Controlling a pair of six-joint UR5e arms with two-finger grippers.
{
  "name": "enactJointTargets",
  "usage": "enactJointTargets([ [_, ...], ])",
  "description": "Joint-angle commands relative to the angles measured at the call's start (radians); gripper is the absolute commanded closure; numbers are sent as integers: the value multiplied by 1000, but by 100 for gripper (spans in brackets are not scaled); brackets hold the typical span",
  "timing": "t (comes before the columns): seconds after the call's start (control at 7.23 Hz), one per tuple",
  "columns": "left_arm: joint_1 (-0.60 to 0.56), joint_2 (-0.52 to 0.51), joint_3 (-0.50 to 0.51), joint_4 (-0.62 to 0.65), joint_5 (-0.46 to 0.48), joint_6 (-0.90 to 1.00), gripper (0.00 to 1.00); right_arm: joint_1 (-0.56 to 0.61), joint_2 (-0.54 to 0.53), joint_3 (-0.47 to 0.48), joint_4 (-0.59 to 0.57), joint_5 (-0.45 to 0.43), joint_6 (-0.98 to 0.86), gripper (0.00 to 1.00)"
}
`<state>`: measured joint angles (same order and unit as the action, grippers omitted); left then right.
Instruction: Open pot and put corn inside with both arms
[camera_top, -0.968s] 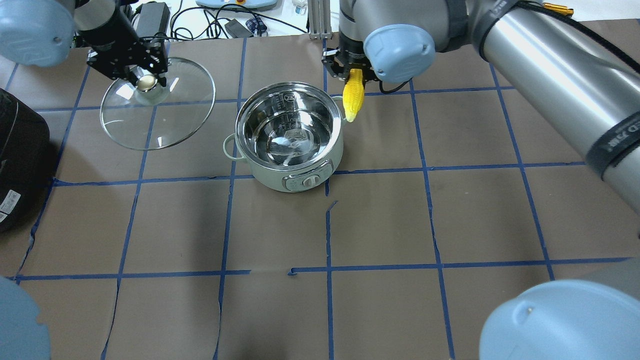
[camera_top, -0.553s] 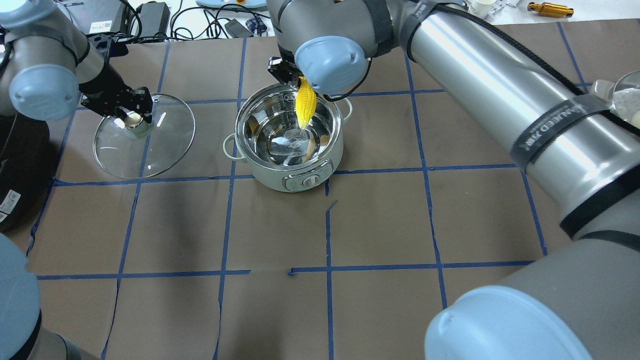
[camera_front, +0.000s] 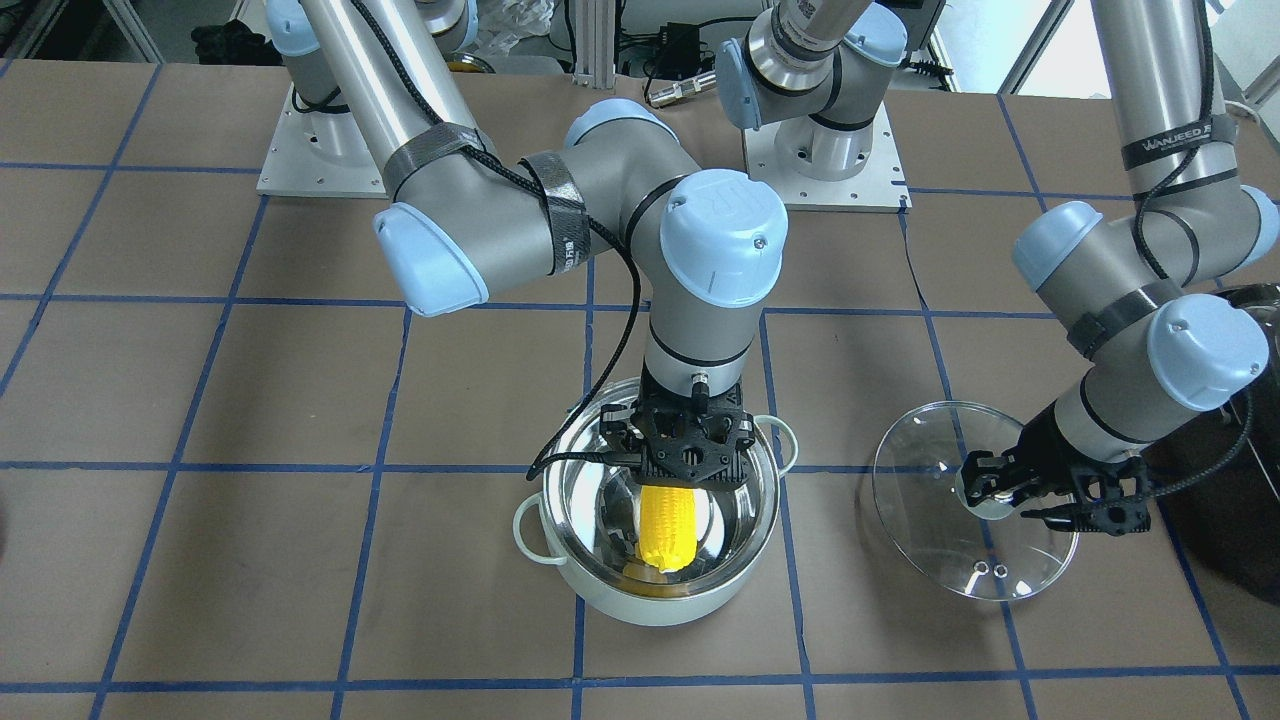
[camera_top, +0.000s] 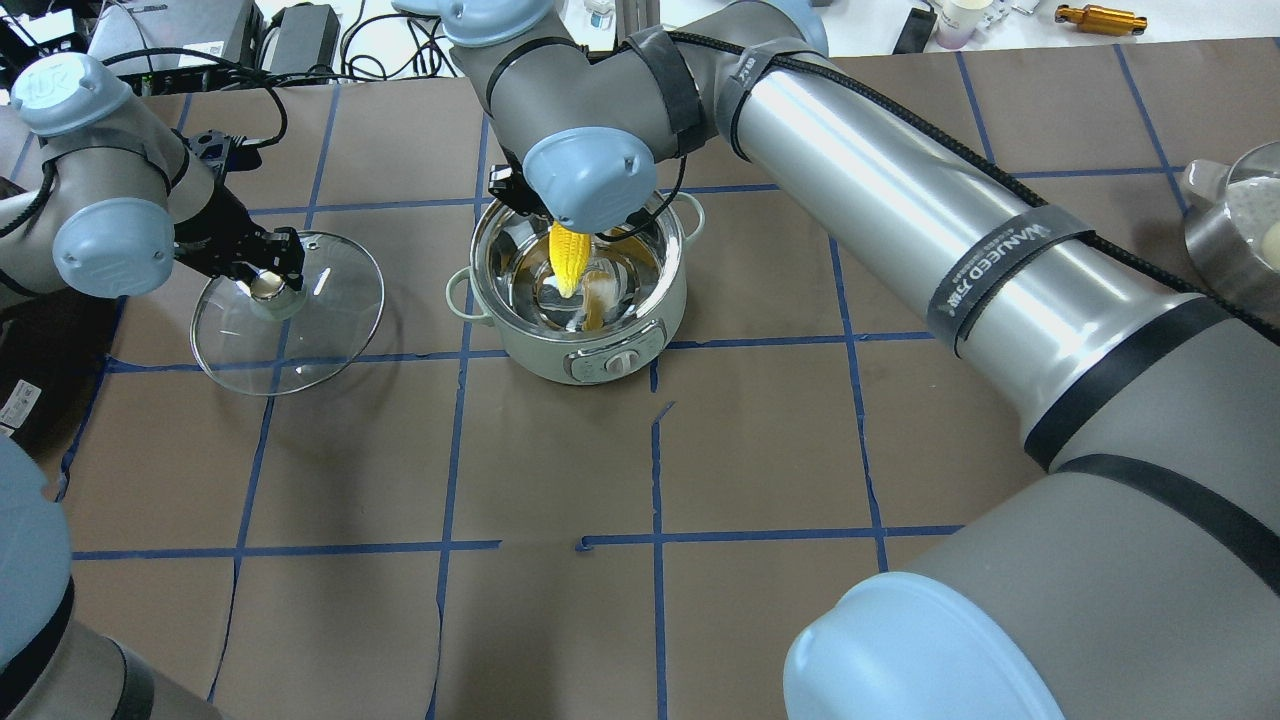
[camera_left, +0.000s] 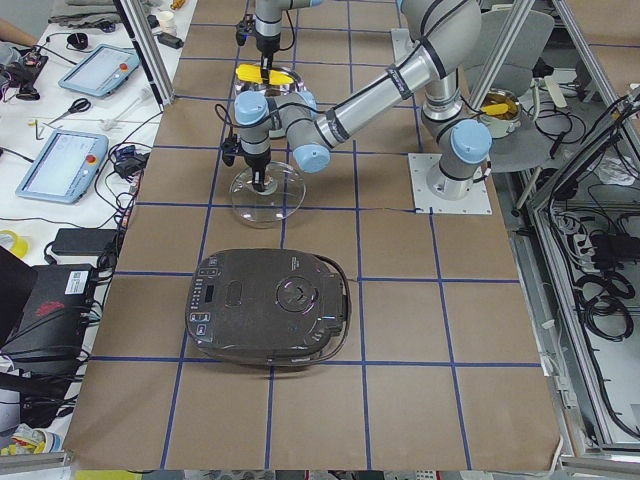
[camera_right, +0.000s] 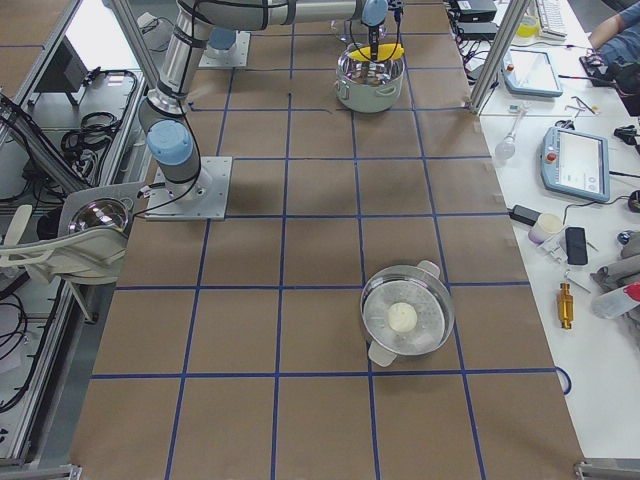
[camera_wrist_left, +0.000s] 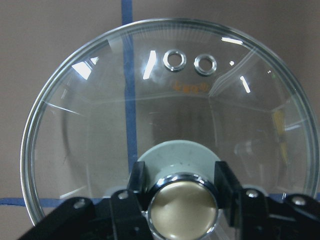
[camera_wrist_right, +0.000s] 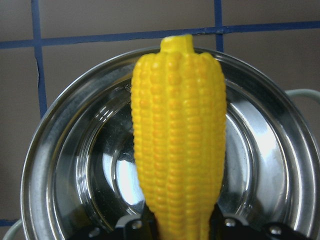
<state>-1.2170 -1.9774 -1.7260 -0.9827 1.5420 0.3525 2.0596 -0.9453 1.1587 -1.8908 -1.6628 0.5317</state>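
The mint-green pot (camera_top: 540, 358) stands open in the middle of the table, and also shows in the front-facing view (camera_front: 650, 605). My right gripper (camera_front: 686, 478) is shut on the narrow end of the yellow corn (camera_top: 568, 258). It holds the cob stalk-end down inside the pot's steel bowl (camera_wrist_right: 75, 165). In the front-facing view the corn (camera_front: 668, 520) hangs just above the pot's bottom. My left gripper (camera_top: 266, 285) is shut on the beige knob (camera_wrist_left: 182, 202) of the glass lid (camera_top: 320, 335). It holds the lid low and tilted to the pot's left.
A black appliance (camera_left: 270, 305) lies at the table's left end, close to the lid (camera_front: 930, 470). A second steel pot (camera_top: 1235, 230) with a white lump in it stands at the far right. Cables and devices lie beyond the table's far edge.
My right gripper has carried the corn from beside the pot's far right rim to over the pot and down into it. My left gripper has moved the lid lower and nearer.
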Motion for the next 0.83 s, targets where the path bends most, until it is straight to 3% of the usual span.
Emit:
enactJointTargets([
  [0.0, 5, -11, -3, 19, 4, 11, 100, 2, 8, 1, 1, 0, -42, 6],
  [0.14, 5, -23, -10, 22, 6, 11, 77, 1, 5, 1, 1, -3, -45, 5],
  [0.28, 5, -28, -26, 71, 4, 11, 29, 1, 3, -1, -1, -6, -47, 0],
  [0.41, 5, -32, -35, 82, 4, 11, 7, -1, 0, -5, -1, -14, -67, 0],
  [0.69, -7, 0, -18, 72, 6, -10, 5, -41, -76, 12, 66, -15, -177, 0],
])
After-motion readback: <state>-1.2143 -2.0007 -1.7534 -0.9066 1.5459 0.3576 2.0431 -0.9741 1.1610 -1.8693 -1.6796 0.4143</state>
